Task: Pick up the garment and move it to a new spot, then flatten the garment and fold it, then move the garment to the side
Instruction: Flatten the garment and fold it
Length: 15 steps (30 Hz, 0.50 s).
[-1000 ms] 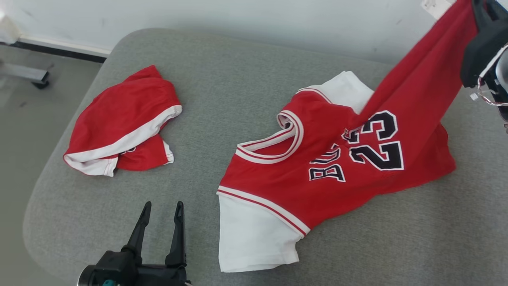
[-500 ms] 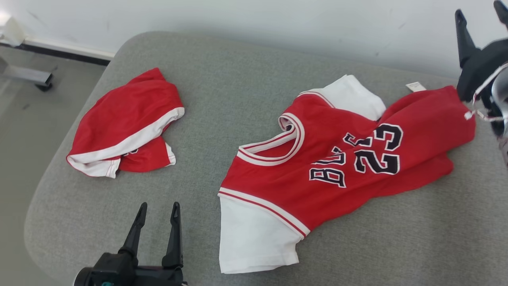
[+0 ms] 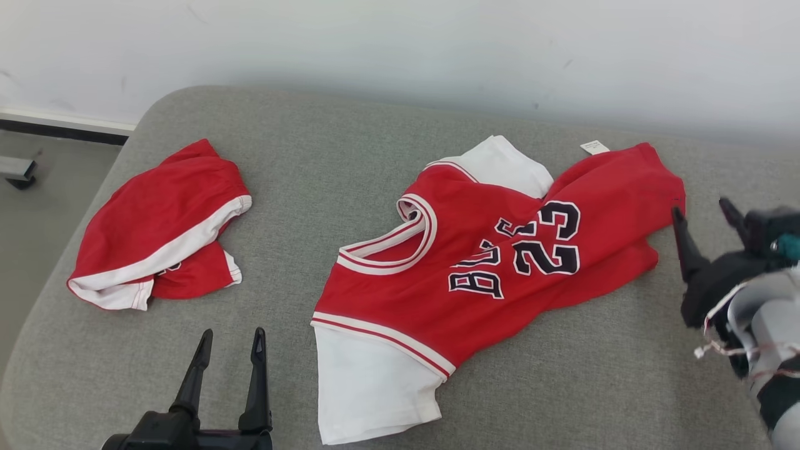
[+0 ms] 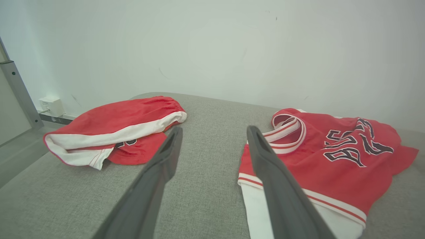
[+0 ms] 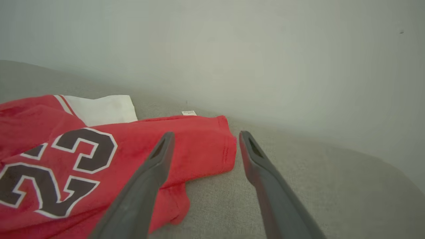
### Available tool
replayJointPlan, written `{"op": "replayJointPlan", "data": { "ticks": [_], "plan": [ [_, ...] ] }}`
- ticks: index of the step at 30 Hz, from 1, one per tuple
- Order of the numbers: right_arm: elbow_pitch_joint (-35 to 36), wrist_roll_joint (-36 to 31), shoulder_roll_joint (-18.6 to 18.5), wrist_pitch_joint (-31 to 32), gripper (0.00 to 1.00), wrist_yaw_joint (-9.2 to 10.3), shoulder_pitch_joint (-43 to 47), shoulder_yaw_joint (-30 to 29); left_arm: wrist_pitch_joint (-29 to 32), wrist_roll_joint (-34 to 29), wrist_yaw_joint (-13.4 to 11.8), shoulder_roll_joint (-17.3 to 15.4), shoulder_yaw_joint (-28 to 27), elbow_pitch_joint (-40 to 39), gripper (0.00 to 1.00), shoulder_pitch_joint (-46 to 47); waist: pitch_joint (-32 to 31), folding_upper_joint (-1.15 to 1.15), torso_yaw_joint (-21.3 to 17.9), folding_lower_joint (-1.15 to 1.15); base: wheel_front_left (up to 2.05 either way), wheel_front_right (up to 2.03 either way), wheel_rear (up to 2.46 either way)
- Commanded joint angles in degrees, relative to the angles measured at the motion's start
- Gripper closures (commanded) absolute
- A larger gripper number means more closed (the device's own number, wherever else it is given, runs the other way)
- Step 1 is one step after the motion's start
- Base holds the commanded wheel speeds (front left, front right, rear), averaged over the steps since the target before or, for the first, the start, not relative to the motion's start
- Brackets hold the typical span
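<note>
The garment (image 3: 475,262) is a red jersey with white sleeves and a black "23"; it lies crumpled on the grey cushion (image 3: 350,162), its hem end toward the right. In the left wrist view the jersey (image 4: 332,156) lies to the right of the fingers. My right gripper (image 3: 702,209) hovers open just right of the hem, empty; in its own view the gripper (image 5: 204,136) stands over the hem corner (image 5: 222,149). My left gripper (image 3: 230,336) is open near the front edge, left of the white sleeve (image 3: 362,394), holding nothing.
Red shorts with white trim (image 3: 156,231) lie bunched at the cushion's left end, also the shorts (image 4: 116,126) in the left wrist view. A white wall (image 3: 400,50) runs behind. The floor (image 3: 37,187) drops off at the left edge.
My right gripper opened and let go of the jersey's hem, which dropped flat onto the cushion; the gripper then lowered toward the front. The head camera shifted too.
</note>
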<state>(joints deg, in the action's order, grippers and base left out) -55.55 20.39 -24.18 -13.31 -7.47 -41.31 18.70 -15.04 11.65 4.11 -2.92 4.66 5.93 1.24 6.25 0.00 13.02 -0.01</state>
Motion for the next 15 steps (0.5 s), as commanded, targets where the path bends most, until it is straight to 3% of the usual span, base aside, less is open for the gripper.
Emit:
{"op": "replayJointPlan", "data": {
  "ticks": [1, 7, 15],
  "plan": [
    [0.4, 0.3, 0.8, -0.3, 0.0, -0.07, 2.3, -0.3, -0.2, -0.5, 0.3, 0.0, -0.2, -0.4, 0.0, -0.2, 0.4, 0.0, -0.2, 0.01, 0.0, 0.0, 0.0],
    [-0.1, 0.6, 1.9, 0.1, 0.0, -0.07, 6.3, -2.2, -0.2, -0.7, 0.6, 0.0, 0.4, -0.6, 0.0, 0.9, 1.9, 0.0, 0.6, 0.01, 0.0, 0.0, 0.0],
    [-2.7, -0.1, 3.5, 1.3, 0.0, -0.07, 4.7, -4.8, -0.2, -0.4, 0.8, 0.1, 0.5, -0.7, 0.0, 2.3, 4.7, 0.0, 2.4, 0.01, 0.0, 0.0, 0.0]
  ]
}}
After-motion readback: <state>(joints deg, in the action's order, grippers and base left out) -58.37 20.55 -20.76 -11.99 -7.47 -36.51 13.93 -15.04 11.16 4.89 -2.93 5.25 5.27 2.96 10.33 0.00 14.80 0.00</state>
